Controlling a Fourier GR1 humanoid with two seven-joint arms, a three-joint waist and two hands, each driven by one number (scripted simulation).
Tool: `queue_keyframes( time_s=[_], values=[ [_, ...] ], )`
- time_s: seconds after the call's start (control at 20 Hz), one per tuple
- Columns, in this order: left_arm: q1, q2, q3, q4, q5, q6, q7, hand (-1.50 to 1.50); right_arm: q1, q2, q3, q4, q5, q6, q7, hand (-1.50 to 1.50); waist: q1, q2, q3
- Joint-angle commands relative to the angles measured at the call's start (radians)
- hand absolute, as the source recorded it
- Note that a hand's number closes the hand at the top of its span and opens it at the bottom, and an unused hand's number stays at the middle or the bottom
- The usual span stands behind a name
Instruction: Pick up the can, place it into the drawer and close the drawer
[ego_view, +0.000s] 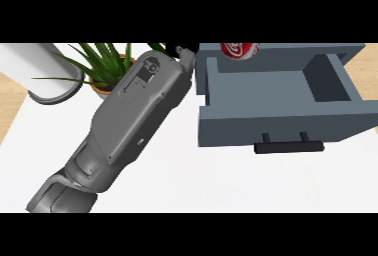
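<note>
Head view: the left hand (182, 53) shows just left of the drawer (280, 120), at its far corner; whether it is spread or closed cannot be told. The can (240, 50) shows at the drawer's far rim. It should probably sit fully inside before the handle (289, 147) is pushed.

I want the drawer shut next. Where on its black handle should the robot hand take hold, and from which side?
Probably the middle of the handle, between its two posts, coming from the robot's side of the drawer. The bar lies crosswise and stands off the front panel, leaving a gap that fingers could likely curl into from above.
</note>
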Motion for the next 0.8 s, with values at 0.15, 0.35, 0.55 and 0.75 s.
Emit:
queue_keyframes(
  time_s=[0.15, 0.35, 0.55, 0.75],
  values=[
    [-0.117, 0.0, -0.076, 0.157, 0.135, 0.032, -0.059, 1.5, -0.022, 0.003, 0.004, -0.01, 0.007, -0.01, 0.023, -1.5, -0.016, 0.003, 0.0],
    [-0.182, 0.0, -0.142, 0.223, 0.209, 0.097, -0.088, 1.5, -0.029, 0.006, 0.012, 0.01, 0.019, 0.024, -0.005, -1.5, -0.041, 0.008, 0.002],
    [-0.131, 0.0, -0.2, 0.258, 0.281, 0.067, -0.154, 1.5, -0.053, -0.042, -0.008, -0.019, -0.058, -0.018, 0.064, -1.5, -0.04, 0.008, 0.001],
    [-0.149, 0.0, -0.275, 0.27, 0.348, 0.115, -0.161, 1.5, -0.046, -0.004, 0.012, -0.001, -0.016, -0.001, 0.027, -1.5, -0.051, 0.01, 0.002]
  ],
)
